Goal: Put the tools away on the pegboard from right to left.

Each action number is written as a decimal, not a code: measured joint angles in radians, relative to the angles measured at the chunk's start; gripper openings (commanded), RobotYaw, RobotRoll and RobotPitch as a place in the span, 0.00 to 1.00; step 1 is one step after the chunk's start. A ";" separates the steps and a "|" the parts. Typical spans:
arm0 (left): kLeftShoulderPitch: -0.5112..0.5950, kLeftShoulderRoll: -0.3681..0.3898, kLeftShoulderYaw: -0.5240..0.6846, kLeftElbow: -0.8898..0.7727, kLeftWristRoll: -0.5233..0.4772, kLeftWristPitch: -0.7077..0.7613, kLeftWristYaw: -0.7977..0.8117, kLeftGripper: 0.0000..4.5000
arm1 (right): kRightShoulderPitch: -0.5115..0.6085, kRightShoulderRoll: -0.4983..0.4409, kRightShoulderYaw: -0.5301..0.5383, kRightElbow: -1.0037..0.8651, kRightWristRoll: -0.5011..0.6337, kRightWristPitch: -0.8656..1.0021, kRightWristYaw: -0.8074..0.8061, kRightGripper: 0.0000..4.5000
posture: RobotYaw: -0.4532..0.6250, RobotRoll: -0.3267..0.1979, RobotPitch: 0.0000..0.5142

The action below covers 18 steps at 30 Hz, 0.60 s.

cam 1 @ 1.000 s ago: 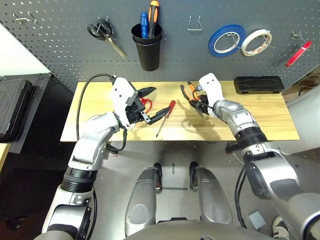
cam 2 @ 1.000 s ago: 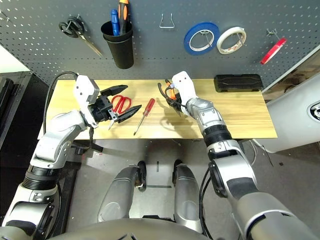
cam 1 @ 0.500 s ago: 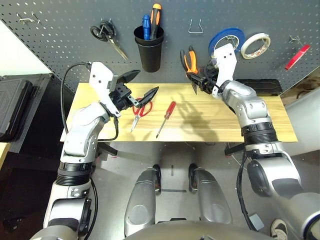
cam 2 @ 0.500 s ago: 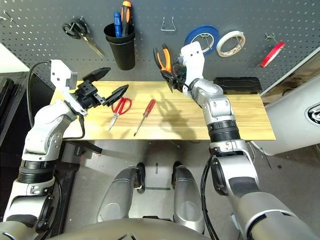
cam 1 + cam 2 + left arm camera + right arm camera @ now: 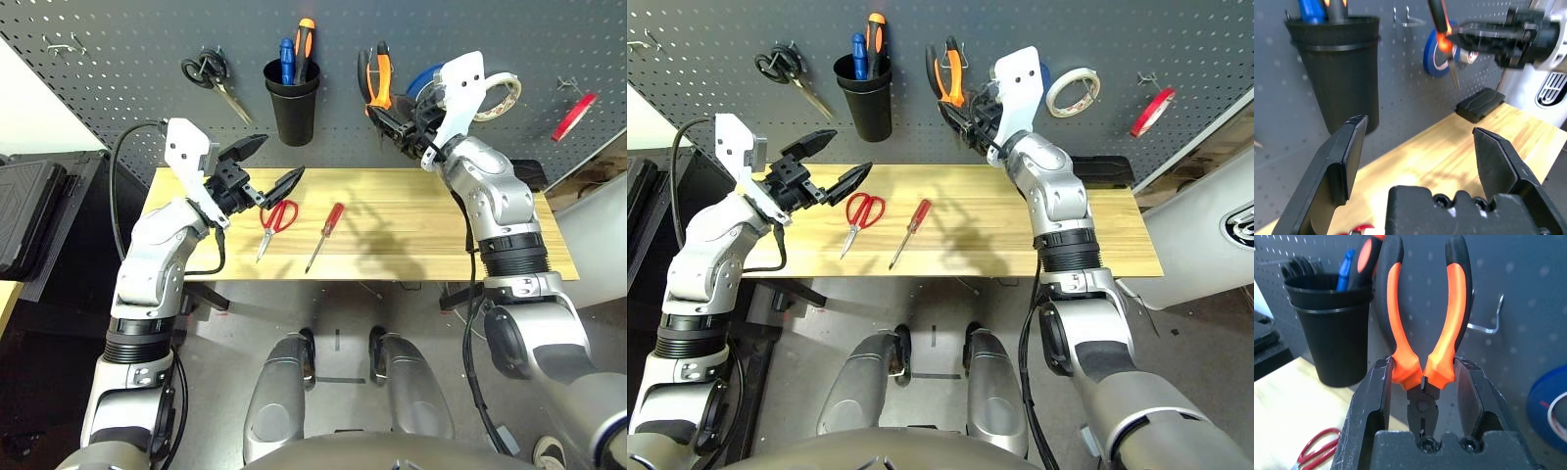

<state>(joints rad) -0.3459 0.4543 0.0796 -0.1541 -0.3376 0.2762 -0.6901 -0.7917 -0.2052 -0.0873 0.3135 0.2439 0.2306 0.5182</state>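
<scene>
My right end effector [image 5: 970,116] grips the pliers [image 5: 1422,328], handles up, at upper centre against the pegboard [image 5: 715,29]; the empty hook [image 5: 1488,323] lies just beside them. My left end effector [image 5: 823,162] hangs open.

The right gripper [image 5: 394,121] is raised in front of the pegboard [image 5: 127,59], clamped on the pliers [image 5: 376,78], whose orange-and-black handles point upward beside the blue tape roll [image 5: 427,78]. A black cup [image 5: 292,98] holding screwdrivers hangs to their left, black scissors [image 5: 216,78] further left. A white tape roll [image 5: 498,93] and a red tape ring [image 5: 574,116] hang toward the right. The left gripper [image 5: 269,166] hovers with its fingers spread wide above the left part of the wooden table [image 5: 431,220]. The red scissors [image 5: 273,221] and red screwdriver [image 5: 325,233] lie on the table, near each other but apart.
</scene>
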 measured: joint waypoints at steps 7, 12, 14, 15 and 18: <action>0.008 -0.007 0.030 0.000 -0.023 0.000 0.017 1.00 | -0.020 0.001 -0.006 -0.001 -0.001 -0.130 -0.008 0.44 | 0.44 0.62 0.28; 0.013 -0.018 0.054 -0.002 -0.046 0.000 0.029 1.00 | -0.071 0.006 -0.011 0.006 -0.005 -0.250 -0.049 0.44 | 0.44 0.62 0.29; 0.017 -0.017 0.060 -0.006 -0.053 0.000 0.029 1.00 | -0.101 0.008 -0.012 0.034 -0.015 -0.294 -0.073 0.44 | 0.44 0.62 0.29; 0.019 -0.017 0.060 -0.008 -0.054 0.000 0.029 1.00 | -0.115 0.008 -0.013 0.054 -0.022 -0.315 -0.086 0.44 | 0.44 0.62 0.29; 0.022 -0.017 0.061 -0.010 -0.056 0.000 0.033 1.00 | -0.159 0.019 -0.015 0.148 -0.056 -0.397 -0.141 0.44 | 0.44 0.62 0.29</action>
<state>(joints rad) -0.3240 0.4370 0.1406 -0.1640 -0.3939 0.2759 -0.6567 -0.9504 -0.1862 -0.1024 0.4612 0.1876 -0.1667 0.3775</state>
